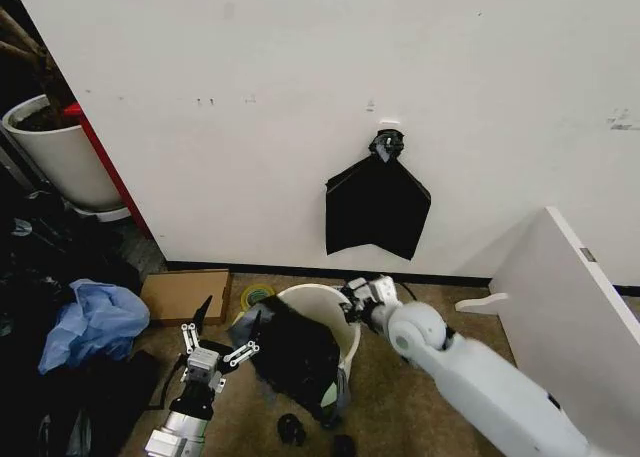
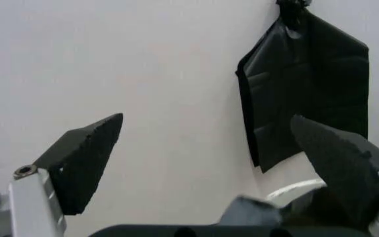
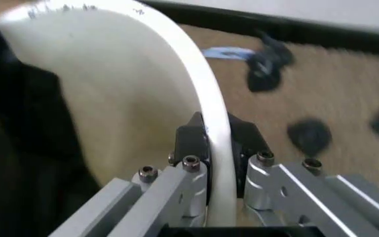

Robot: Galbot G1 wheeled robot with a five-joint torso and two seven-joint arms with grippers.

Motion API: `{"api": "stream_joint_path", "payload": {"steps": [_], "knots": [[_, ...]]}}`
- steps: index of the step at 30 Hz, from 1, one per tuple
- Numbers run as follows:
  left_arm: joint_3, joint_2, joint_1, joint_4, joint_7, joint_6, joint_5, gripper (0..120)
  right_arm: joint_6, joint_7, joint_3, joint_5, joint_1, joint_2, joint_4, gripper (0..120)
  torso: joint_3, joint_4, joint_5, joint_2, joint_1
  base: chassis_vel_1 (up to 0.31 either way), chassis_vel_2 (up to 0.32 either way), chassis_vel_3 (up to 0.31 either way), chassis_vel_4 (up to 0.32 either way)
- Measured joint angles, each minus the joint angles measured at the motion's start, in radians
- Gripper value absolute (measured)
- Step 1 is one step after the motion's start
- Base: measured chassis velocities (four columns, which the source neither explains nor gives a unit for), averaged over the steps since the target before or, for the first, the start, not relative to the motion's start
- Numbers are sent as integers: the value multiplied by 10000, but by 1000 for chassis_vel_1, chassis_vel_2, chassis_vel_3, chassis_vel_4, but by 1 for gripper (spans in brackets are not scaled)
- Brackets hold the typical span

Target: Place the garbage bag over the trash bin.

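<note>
Trash bin (image 3: 203,94) rim between right tool (image 3: 217,143) fingers

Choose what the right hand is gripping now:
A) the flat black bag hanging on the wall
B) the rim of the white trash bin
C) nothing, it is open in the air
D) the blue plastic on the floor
B: the right hand has one finger on each side of the trash bin rim.

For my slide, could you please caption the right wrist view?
Right gripper clamps the white bin's rim, black bag draped inside.
</note>
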Motion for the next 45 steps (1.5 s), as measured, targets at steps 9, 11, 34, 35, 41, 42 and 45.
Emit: {"api": "stream_joint_path", "payload": {"steps": [9, 11, 34, 35, 41, 42, 45], "knots": [[99, 0, -271, -83, 1, 101, -17, 100, 2846, 3016, 2084, 2031, -2055, 442, 1150, 3, 0, 1, 1, 0, 0, 0, 0, 0, 0], [100, 7, -304, -86, 2, 103, -35, 100, 3165, 3174, 2346, 2070, -2515, 731, 1321, 3, 0, 1, 2, 0, 0, 0, 0, 0, 0], [132, 226, -430, -144, -1, 273, -231, 100, 5133, 140, 2451, -2753, -5523, 517, 2427, 45, 0, 1, 1, 0, 1, 0, 0, 0, 0], [132, 235, -429, -135, 6, 287, -266, 100, 5306, 8, 2447, -2959, -5558, 488, 2439, 47, -1, 0, 2, 0, 1, 0, 0, 0, 0], [210, 508, -122, -76, -23, 1747, -1865, 100, 6776, -3882, 2422, -3772, -5527, -272, 2494, 72, 0, 4, 2, -2, 1, 0, 0, 0, 0], [220, 534, -88, -110, -40, 1924, -2124, 100, 6755, -4254, 2410, -3764, -5496, -360, 2488, 74, 0, 4, 1, -2, 1, 0, 0, 0, 0], [258, 574, -6, -208, -13, 2381, -2819, 100, 5818, -5609, 2333, -4157, -5212, -787, 2406, 86, 0, 3, 1, -2, 1, 0, 0, 0, 0]]}}
